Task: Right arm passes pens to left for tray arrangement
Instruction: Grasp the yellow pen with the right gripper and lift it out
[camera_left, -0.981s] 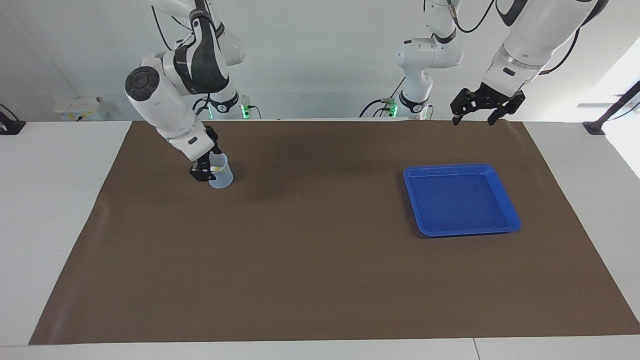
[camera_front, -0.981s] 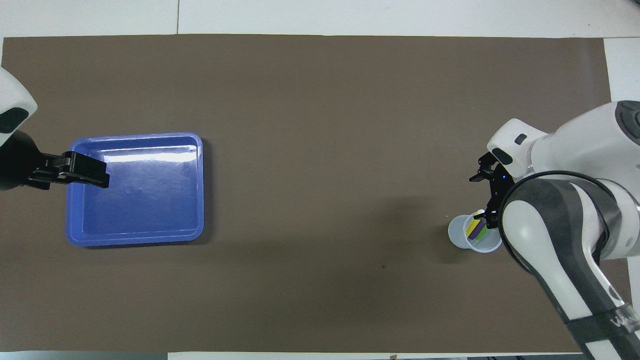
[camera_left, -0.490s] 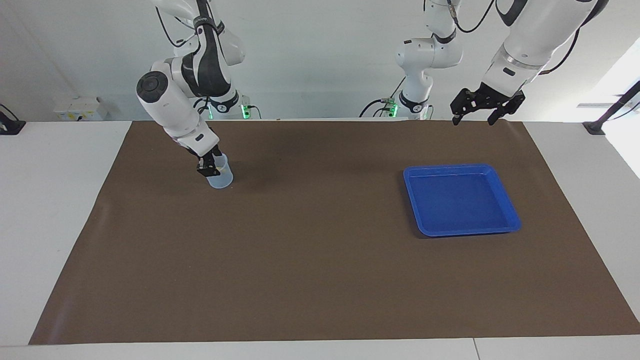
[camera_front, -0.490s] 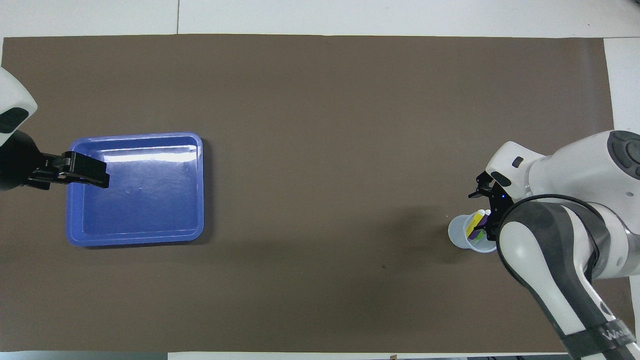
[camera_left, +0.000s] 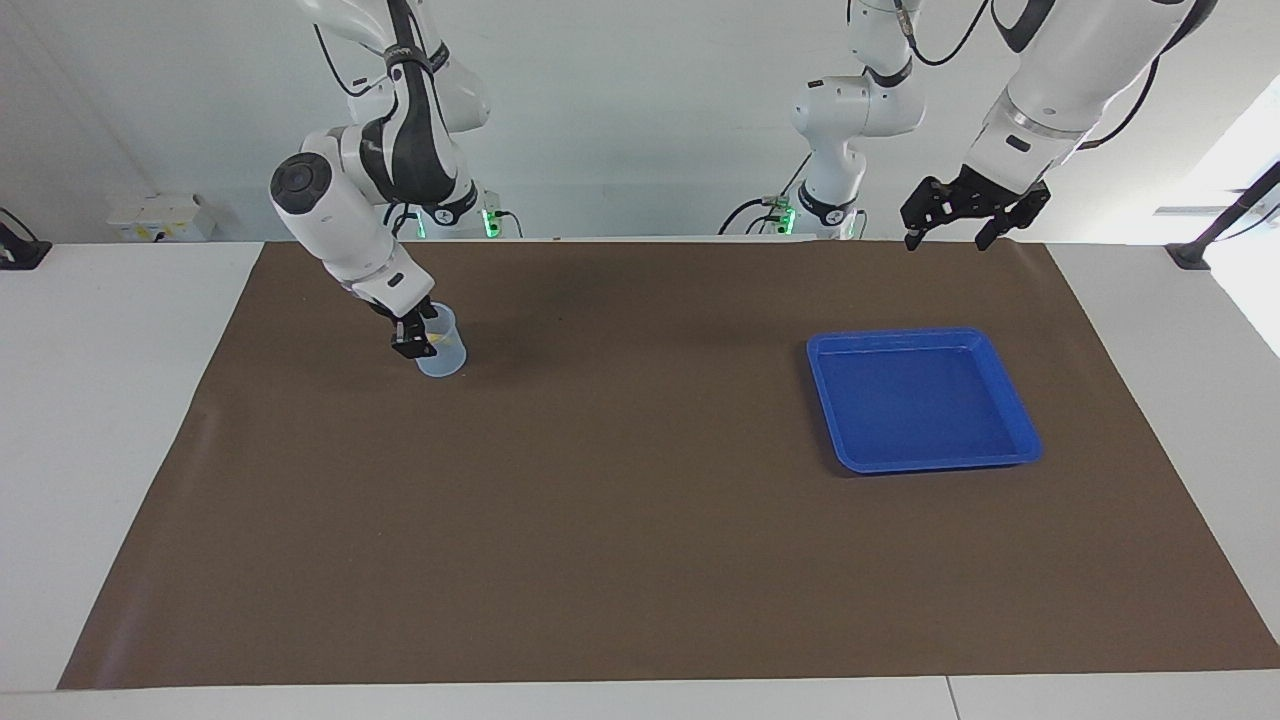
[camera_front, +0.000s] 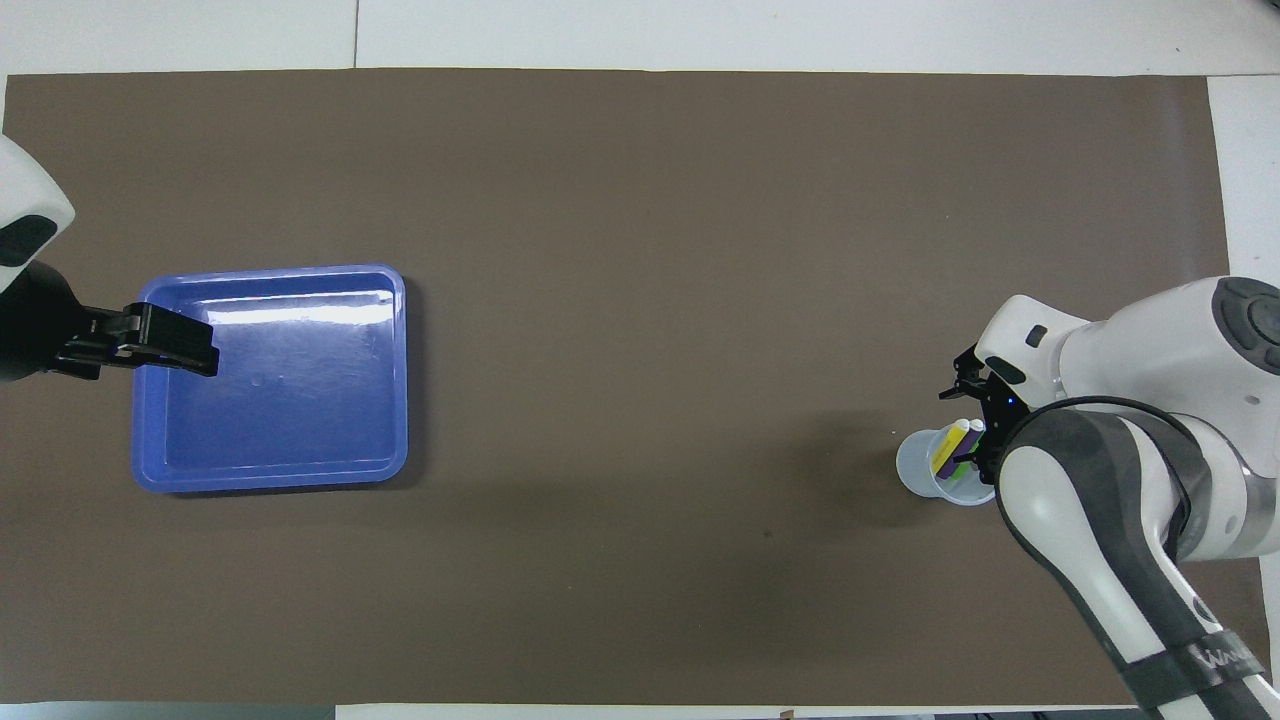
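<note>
Overhead view: right gripper (camera_front: 968, 432) at cup (camera_front: 925, 472) rim, finger state unclear; pens (camera_front: 950, 452) inside. Advice: pinch one pen squarely, lift straight. Left gripper (camera_left: 950, 236) waits, spread wide.

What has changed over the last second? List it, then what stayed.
The right arm dipped lower, shifting slightly sideways; the right gripper stayed at the translucent cup holding the pens. The left gripper still hangs open, waiting; the blue tray remains empty and unmoved.
</note>
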